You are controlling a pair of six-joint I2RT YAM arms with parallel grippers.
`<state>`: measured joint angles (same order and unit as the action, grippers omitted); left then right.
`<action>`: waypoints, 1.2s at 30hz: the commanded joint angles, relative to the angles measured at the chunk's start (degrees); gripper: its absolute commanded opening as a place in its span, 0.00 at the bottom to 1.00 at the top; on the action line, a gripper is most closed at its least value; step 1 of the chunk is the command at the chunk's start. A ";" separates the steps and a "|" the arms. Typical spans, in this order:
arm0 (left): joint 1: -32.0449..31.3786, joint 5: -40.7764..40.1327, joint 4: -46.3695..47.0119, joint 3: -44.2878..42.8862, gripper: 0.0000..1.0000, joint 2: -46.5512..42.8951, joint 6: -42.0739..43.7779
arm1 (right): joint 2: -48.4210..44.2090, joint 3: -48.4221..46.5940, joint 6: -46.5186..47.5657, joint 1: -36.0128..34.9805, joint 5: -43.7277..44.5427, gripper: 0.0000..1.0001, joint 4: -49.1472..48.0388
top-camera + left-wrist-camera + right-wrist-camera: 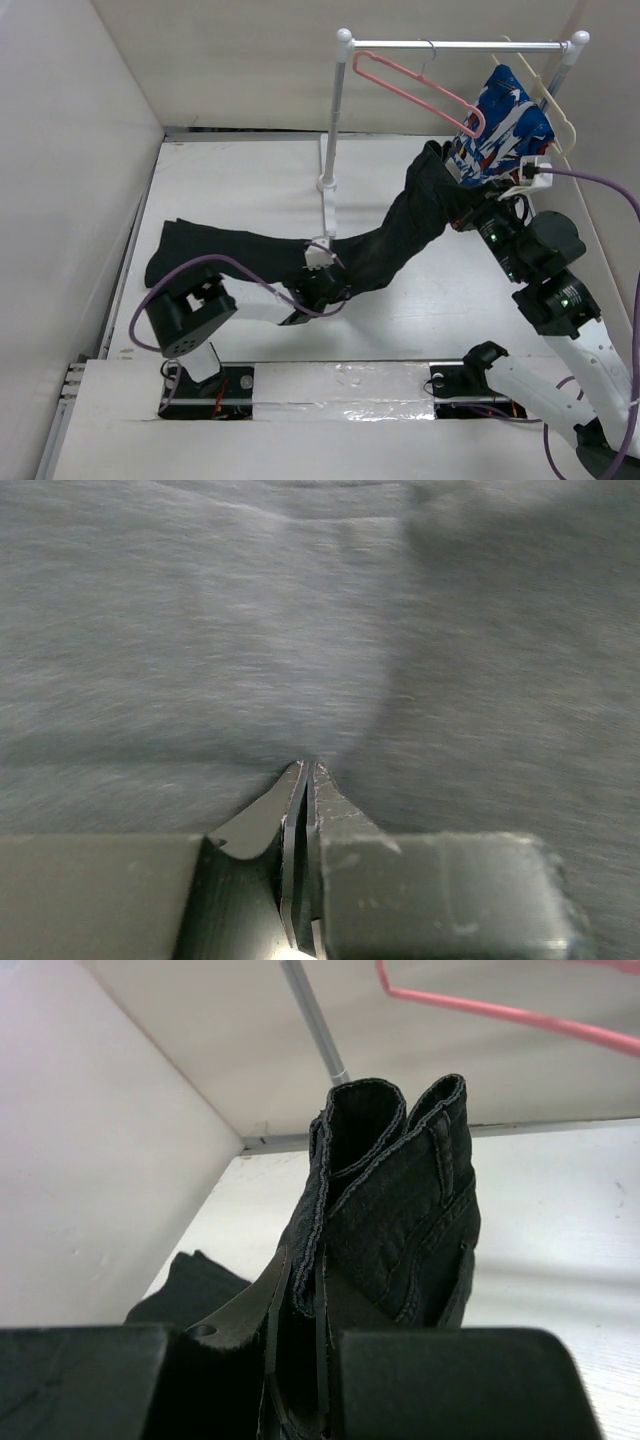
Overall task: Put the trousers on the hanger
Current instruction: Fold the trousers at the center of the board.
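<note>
While my right claw (300, 1295) clamps the bunched end of the trousers (390, 245), raised just below the hanger (410, 85) at upper right, and my left claw (305, 772) pinches their middle near the worktop (250, 190), I judge threading that end through the hanger comes next.

You have the trousers (395, 245): black, long and soft, drawn out in a band across the surface (250, 190) from left to right. The left end lies crumpled flat. The right end is bunched in folds with stitched edges showing, and is raised, pinched in the right gripper (298, 1305). The hanger (415, 88) is thin pink wire with a metal hook over the rail (450, 44). It hangs tilted, above the raised end.
</note>
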<state>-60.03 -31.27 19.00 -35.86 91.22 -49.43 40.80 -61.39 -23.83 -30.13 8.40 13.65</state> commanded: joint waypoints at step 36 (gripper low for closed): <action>13.27 -10.22 -29.54 -12.30 0.26 -65.02 6.98 | 53.04 -32.38 3.80 -27.78 -2.16 0.00 -17.95</action>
<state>-46.78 -39.62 -3.55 -45.43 28.12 -43.92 88.79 -89.45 -18.57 -54.46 6.44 5.76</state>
